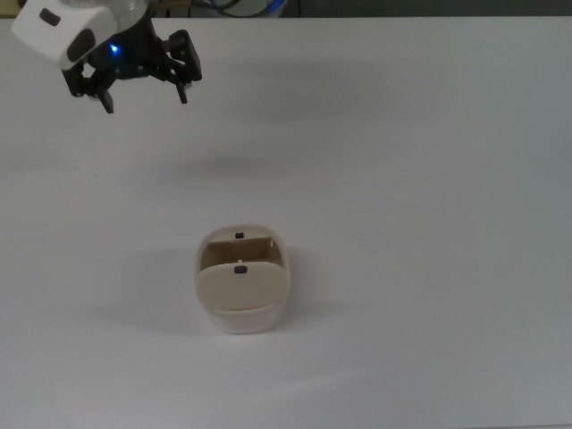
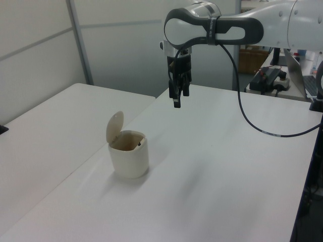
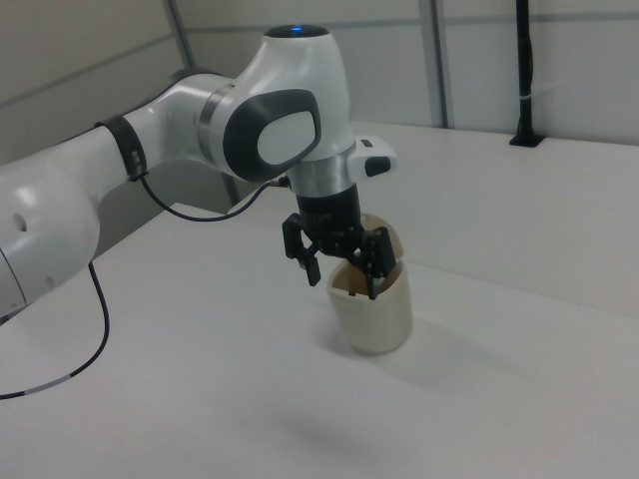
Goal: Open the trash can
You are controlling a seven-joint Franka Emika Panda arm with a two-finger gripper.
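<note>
One trash can [image 1: 241, 284] with its lid raised, and one robot claw [image 1: 144, 93] held above the counter [image 1: 429, 179].

Cream-coloured and rounded-square in outline, the trash can stands upright on the white counter, slightly toward the top view's left of centre. Its lid [image 2: 114, 126] is tipped up on the hinge, standing nearly vertical at the left view's left side of the rim, so the interior is exposed; a small dark button [image 1: 239, 236] sits at the rim's far edge in the top view. The claw hangs in the air well apart from the can, near the top view's upper left corner, its two fingers [image 1: 182, 88] spread and holding nothing. In the right view the claw [image 3: 340, 277] overlaps the can [image 3: 377, 310] only by line of sight.
</note>
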